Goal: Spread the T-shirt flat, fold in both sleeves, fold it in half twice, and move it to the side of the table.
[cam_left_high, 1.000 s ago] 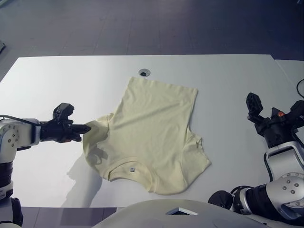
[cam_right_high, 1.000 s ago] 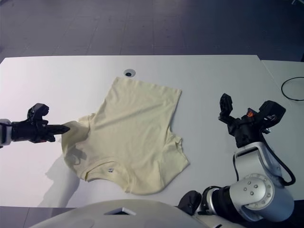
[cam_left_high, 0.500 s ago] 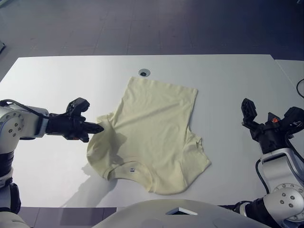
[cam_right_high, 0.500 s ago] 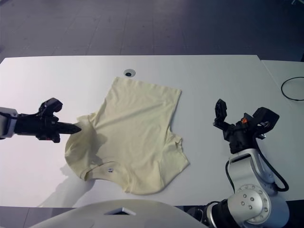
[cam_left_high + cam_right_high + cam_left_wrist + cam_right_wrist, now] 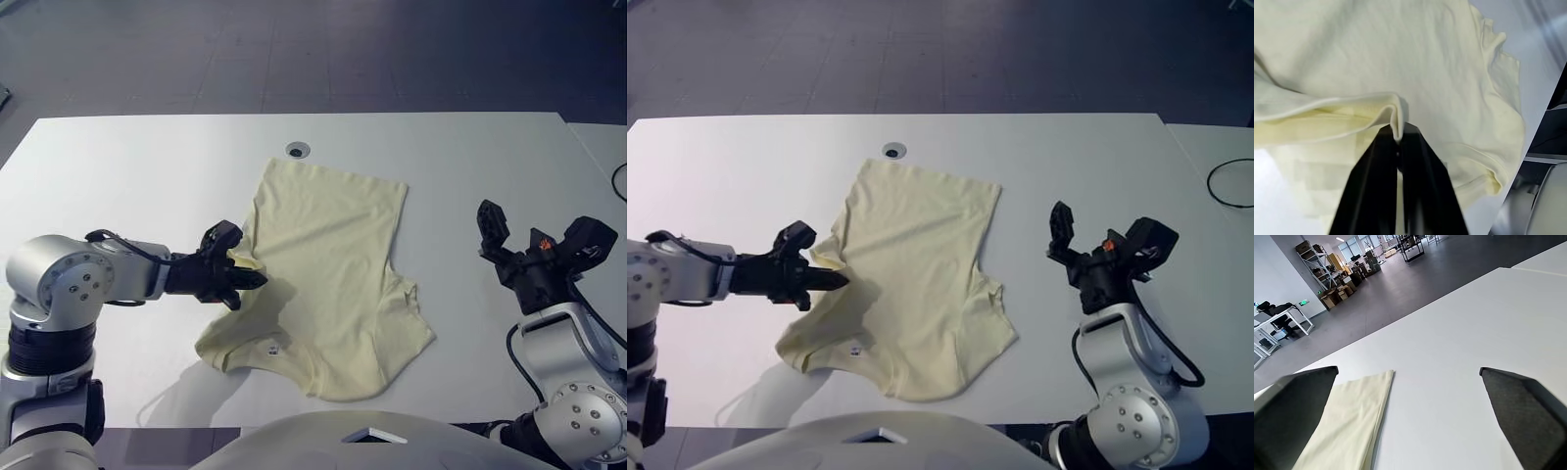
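A pale yellow T-shirt (image 5: 328, 259) lies on the white table (image 5: 118, 176), collar toward me, hem at the far side. My left gripper (image 5: 247, 279) is shut on the left sleeve (image 5: 1352, 110) and holds it lifted and folded inward over the shirt's body. The pinched cloth edge sits between the black fingers (image 5: 1418, 166). My right gripper (image 5: 534, 240) hovers open above the table to the right of the shirt, apart from the crumpled right sleeve (image 5: 411, 304). Its wide-spread fingers (image 5: 1520, 401) hold nothing.
A round grommet hole (image 5: 297, 150) sits in the table just beyond the shirt's hem. A black cable (image 5: 1229, 181) lies on the adjoining table at the far right. Bare tabletop extends on both sides of the shirt.
My left gripper has carried the left sleeve rightward, from beside the shirt onto its body. My right gripper has shifted left, toward the shirt, still open.
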Motion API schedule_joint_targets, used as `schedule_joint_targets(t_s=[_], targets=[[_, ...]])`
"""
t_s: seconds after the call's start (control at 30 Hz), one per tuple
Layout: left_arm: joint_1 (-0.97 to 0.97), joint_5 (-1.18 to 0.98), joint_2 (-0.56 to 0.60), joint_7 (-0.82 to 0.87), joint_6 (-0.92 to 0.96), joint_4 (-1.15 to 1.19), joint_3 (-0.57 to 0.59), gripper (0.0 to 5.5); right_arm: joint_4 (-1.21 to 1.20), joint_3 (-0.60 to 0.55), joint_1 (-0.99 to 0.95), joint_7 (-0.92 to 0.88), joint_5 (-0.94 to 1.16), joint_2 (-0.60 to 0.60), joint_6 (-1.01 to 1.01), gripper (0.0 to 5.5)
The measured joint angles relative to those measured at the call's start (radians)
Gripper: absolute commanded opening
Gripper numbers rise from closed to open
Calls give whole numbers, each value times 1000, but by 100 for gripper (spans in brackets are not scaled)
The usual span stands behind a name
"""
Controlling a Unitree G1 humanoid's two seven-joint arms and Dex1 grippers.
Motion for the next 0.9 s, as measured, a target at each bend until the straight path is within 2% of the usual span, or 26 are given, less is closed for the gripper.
schedule_joint_targets(t_s=[0.2, 0.37, 0.5, 0.67, 0.83, 0.9], targets=[[-43, -243, -31, 147, 0, 84, 38, 168, 16, 31, 64, -76, 77, -2, -42, 540], [-160, -348, -52, 314, -1, 233, 169, 269, 17, 70, 165, -153, 229, -12, -66, 540], [-103, -339, -59, 479, -58, 233, 322, 332, 2, 137, 374, -203, 435, -31, -67, 540], [39, -247, -103, 646, -190, 131, 466, 411, 41, 207, 508, -220, 619, -233, -84, 540], [91, -185, -111, 668, -237, 78, 461, 490, 102, 291, 602, -197, 623, -349, -120, 540], [95, -172, -111, 657, -241, 57, 447, 524, 114, 314, 623, -177, 617, -384, -143, 512]])
